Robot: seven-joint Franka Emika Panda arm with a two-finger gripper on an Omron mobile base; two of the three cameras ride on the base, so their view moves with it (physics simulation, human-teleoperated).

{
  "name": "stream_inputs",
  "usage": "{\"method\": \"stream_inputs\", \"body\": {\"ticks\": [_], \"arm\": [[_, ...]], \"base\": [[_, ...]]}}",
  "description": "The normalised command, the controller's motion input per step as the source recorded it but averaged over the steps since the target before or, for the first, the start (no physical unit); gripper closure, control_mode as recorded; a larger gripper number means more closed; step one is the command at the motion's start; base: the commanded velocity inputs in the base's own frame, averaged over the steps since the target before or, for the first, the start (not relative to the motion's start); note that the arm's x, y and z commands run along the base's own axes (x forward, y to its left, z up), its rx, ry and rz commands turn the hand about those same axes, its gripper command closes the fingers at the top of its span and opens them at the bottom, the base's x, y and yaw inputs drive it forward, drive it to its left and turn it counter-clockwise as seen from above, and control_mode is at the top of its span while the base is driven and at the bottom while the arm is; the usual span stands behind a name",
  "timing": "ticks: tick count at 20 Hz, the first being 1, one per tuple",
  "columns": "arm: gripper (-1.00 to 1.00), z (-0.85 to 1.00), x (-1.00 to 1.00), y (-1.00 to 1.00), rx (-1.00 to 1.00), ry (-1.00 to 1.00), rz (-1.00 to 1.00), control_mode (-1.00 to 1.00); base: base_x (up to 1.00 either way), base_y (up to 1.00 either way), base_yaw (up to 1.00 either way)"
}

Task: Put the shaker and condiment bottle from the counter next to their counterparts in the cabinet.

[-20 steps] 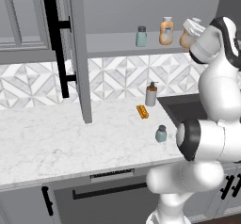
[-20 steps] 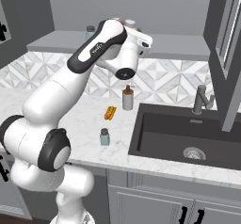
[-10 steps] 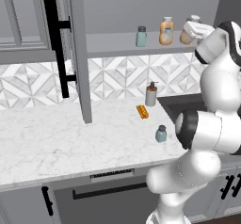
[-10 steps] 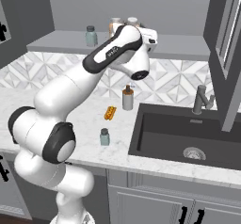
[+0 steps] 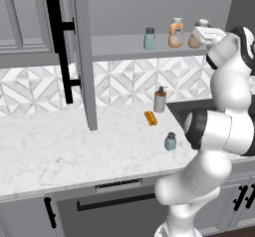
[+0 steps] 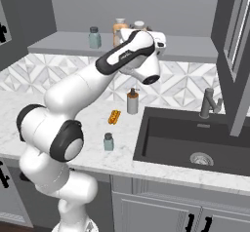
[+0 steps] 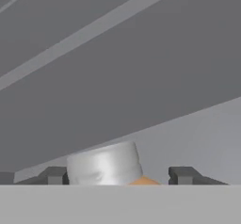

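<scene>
1. Cabinet (image 5: 129, 44) shelf: teal shaker (image 5: 149, 38), two orange condiment bottles (image 5: 176, 33); labels unreadable.
2. Gripper (image 7: 117, 176) straddles one bottle's white cap (image 7: 104, 163), fingers apart, one seemingly touching it.
3. Counter (image 5: 74, 146): second shaker (image 5: 171, 141).

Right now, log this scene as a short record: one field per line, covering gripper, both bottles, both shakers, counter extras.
gripper: up at the shelf, fingers apart either side of a bottle's whitish cap, gap visible on one side only
carried condiment bottle: on the cabinet shelf, between the fingers
counterpart bottle: upright on the shelf, just left of it
shelf shaker: upright, left of the bottles
counter shaker: upright on the counter, near the front edge
extras: pump dispenser, orange ridged object
cabinet door: open
</scene>
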Motion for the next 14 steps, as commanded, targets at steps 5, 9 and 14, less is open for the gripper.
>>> {"method": "stream_inputs", "body": {"ticks": [5,9,14], "arm": [[1.0,0.0,0.31,0.0,0.0,0.0,0.0,-1.0],[1.0,-0.01,0.31,0.0,0.0,0.01,0.0,-1.0],[1.0,-0.11,0.31,0.0,0.0,0.03,0.0,-1.0]], "base": [[0.0,0.0,0.0],[0.0,0.0,0.0],[0.0,0.0,0.0]]}}
